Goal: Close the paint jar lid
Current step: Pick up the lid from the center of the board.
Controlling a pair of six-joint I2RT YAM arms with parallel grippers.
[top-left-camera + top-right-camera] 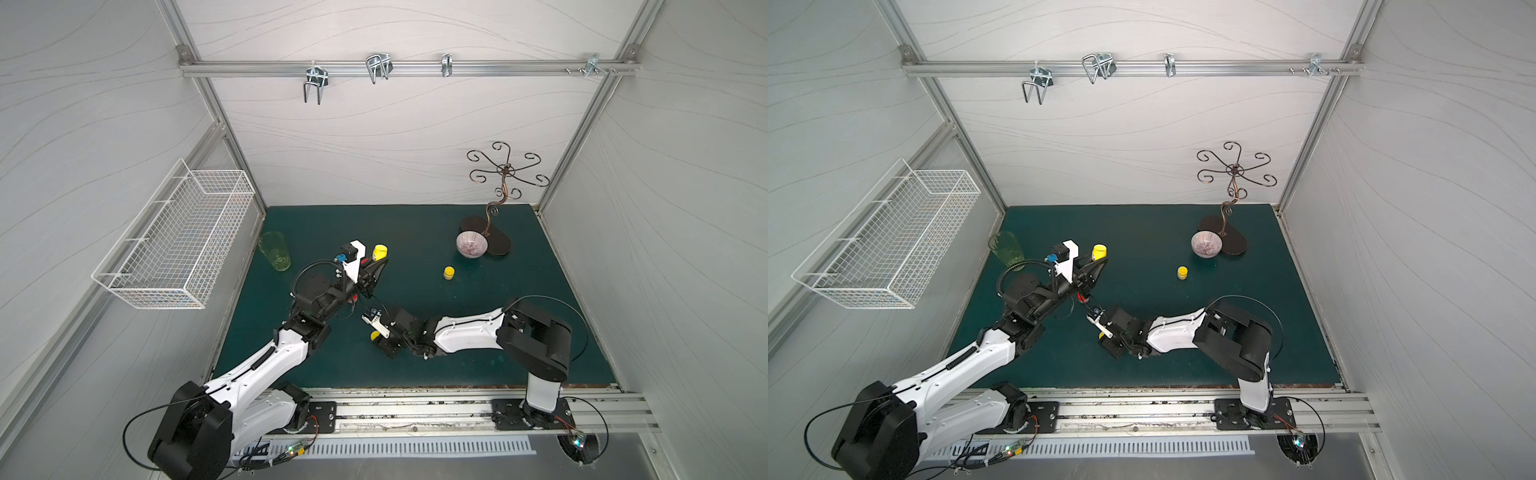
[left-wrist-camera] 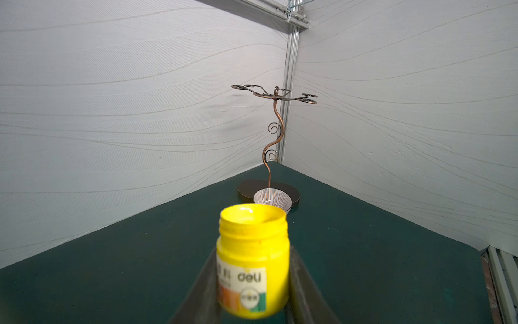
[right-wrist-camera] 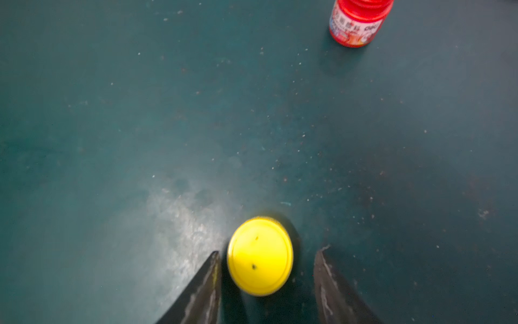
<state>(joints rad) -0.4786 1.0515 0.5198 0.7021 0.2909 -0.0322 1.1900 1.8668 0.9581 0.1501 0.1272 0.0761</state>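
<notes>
The left gripper (image 2: 252,269) is pinching the open yellow paint jar (image 2: 253,232) upright between its jaws, steadying the threaded mouth for capping, while the right gripper (image 3: 269,250) is straddling the yellow lid (image 3: 260,256) lying flat on the mat (image 3: 168,112) between its jaws, which are part-open and not yet gripping.

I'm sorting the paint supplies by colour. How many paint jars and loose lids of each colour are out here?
Yellow paint jars: 2, the open jar and the lone jar
Red paint jar: 1
Loose yellow lid: 1
Total: 4
</notes>
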